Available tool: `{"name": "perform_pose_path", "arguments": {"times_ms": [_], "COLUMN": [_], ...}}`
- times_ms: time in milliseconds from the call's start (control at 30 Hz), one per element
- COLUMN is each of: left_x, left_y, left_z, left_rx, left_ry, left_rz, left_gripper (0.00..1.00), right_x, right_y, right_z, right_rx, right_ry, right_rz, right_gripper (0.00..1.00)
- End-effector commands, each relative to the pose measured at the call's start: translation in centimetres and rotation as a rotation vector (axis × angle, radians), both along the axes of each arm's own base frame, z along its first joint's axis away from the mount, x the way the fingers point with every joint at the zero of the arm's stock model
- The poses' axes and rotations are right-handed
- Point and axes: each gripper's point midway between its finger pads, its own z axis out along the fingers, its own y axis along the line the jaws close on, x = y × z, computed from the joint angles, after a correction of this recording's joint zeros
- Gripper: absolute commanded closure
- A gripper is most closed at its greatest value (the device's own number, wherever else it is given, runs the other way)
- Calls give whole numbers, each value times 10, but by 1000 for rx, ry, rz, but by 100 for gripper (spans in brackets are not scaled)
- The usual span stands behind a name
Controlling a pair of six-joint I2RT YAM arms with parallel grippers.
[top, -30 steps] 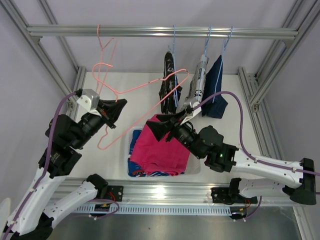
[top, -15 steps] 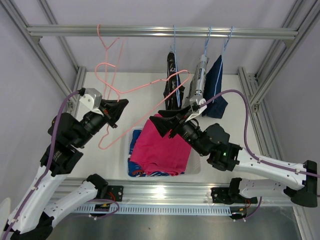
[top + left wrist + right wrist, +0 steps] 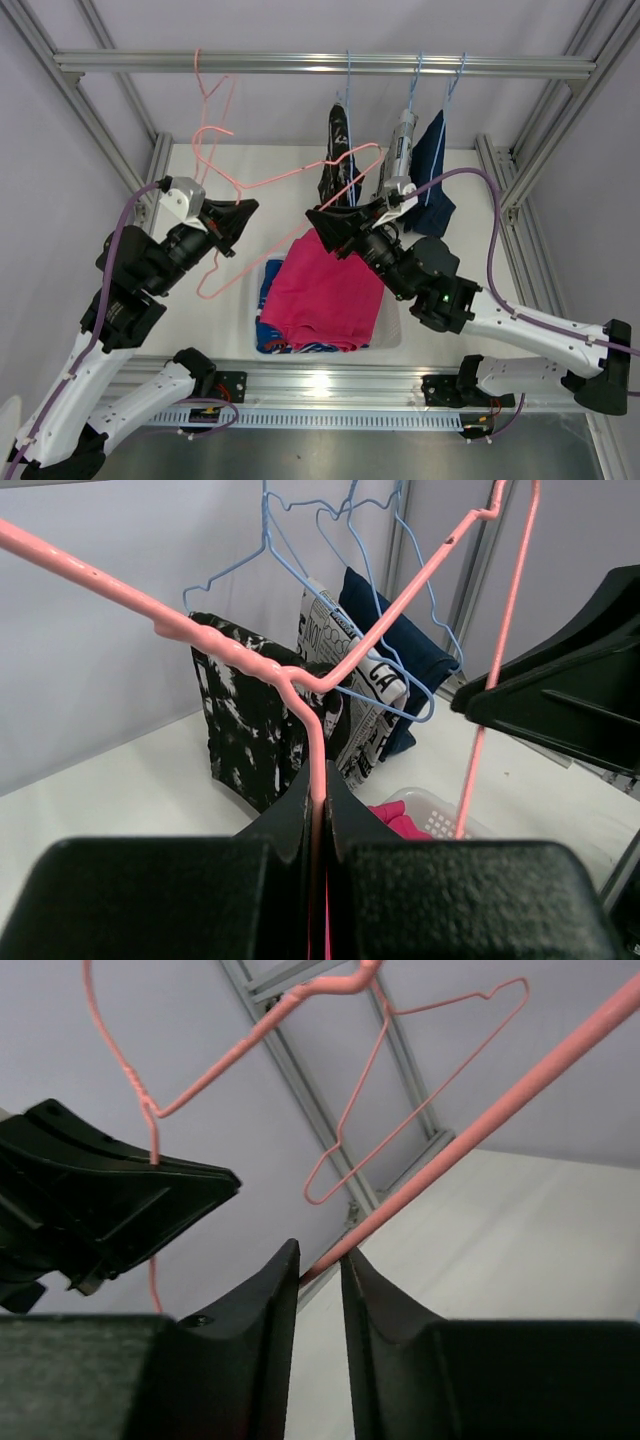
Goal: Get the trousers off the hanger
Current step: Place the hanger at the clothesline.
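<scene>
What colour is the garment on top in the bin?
The garment is plain pink, clearest in the top view.

White arms [image 3: 530, 330], black joints [image 3: 440, 305] and claws [image 3: 318, 810], purple cables [image 3: 490, 250].

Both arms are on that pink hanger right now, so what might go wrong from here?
1. The left gripper is clamped on the pink hanger and the right gripper straddles its wire. Pulling in different directions may bend it or make it slip.
2. The hanger's far end looks close to the hanging black-and-white trousers, so a swing might snag them.
</scene>
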Motion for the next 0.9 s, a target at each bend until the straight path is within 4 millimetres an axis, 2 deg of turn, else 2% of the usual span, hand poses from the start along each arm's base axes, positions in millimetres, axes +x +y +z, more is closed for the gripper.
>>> {"name": "perform_pose_path", "arguments": {"times_ms": [0,100,133,167,200,400,633,867], "left_x": [-4,-4,-4,-4,-3,-1,-5,-13], "left_y": [-5,-5,-4,-4,-3,3,12,17], "left_z": [3,2,3,3,4,5,13,21], "left_rx": [-16,-14,-15,-16,-18,-29,-55,-84], "left_ry": [-8,-7,-8,-9,-12,-12,-45,-80], "left_rz": [-33,-31,-31,-28,-22,14,39,40], "left_gripper": [99,99,99,99,99,99,99,99], "right_x": [13,22,25,26,28,37,50,59], "right_y": [-7,-7,-9,-9,-10,-18,-26,-16], "right_z": [22,13,11,10,7,-10,-43,-80], "right_rx": [74,64,65,64,61,55,67,1], "right_ry": [-3,21,29,33,38,78,167,231], "right_rz": [-54,-79,-86,-88,-91,-133,-173,-184], "right_gripper": [75,88,96,96,100,100,100,100]}}
